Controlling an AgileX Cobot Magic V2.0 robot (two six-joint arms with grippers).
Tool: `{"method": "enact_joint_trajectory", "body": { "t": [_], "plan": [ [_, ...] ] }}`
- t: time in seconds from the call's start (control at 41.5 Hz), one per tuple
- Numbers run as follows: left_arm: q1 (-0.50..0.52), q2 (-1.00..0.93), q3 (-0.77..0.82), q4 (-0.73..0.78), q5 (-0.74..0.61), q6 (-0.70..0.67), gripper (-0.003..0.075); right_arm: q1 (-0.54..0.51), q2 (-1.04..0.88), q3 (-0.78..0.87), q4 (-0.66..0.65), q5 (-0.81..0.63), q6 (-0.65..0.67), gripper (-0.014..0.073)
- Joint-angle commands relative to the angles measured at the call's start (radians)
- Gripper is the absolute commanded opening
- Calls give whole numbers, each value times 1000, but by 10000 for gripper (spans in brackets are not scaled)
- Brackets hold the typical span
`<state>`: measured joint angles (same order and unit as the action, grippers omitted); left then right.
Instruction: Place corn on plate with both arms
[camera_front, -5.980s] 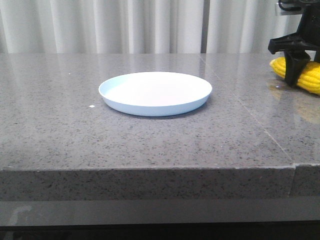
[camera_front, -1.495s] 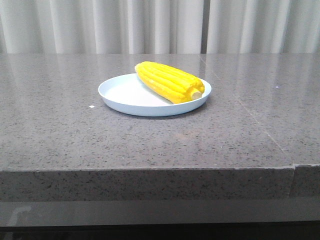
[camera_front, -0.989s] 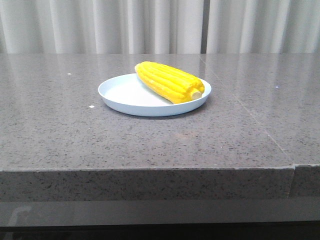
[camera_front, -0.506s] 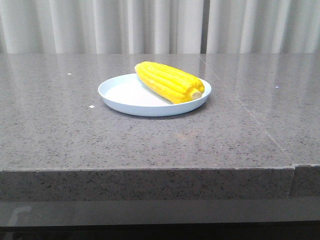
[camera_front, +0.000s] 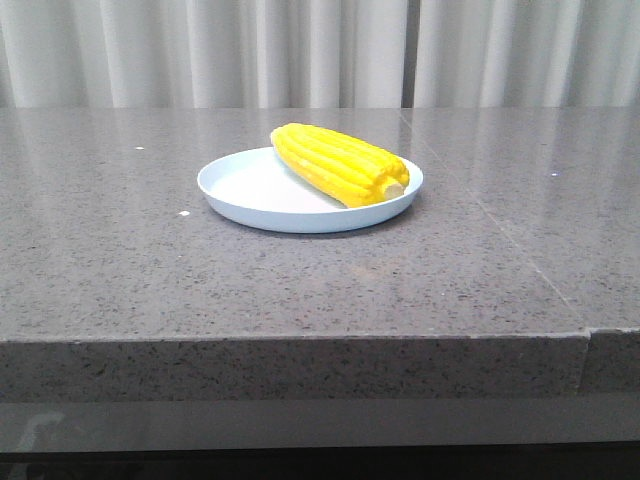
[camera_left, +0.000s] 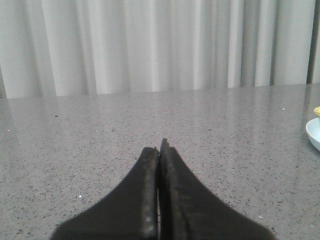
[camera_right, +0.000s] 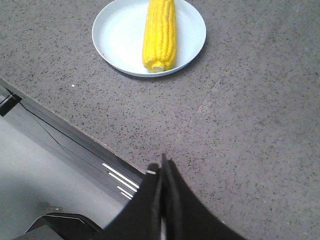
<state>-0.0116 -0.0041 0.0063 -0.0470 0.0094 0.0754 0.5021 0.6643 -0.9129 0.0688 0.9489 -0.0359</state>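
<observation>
Corn on plate (camera_front: 240, 190), left pincer (camera_left: 159, 150) and right pincer (camera_right: 162, 172) each pressed together, empty.

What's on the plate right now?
Only the corn, lying on the plate toward its right side, stub end at the near rim. The plate's surface beneath the cob is hidden.
</observation>
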Motion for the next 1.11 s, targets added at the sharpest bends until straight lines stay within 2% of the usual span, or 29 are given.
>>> {"method": "enact_joint_trajectory", "body": {
  "t": [0.0,0.747,0.892,1.085],
  "plan": [
    [2,-21,2,-11,-85,-9,-20,0,-2,-23,-1,-65,-1,-68],
    [2,-19,2,-11,-85,-9,-20,-5,-23,-7,-4,-75,-1,-68],
    [2,-19,2,-11,-85,-9,-20,-102,-125,100,-6,-164,-2,-68],
    [2,-19,2,-11,-85,-9,-20,-306,-332,367,-9,-456,-2,-68]
  ]
}}
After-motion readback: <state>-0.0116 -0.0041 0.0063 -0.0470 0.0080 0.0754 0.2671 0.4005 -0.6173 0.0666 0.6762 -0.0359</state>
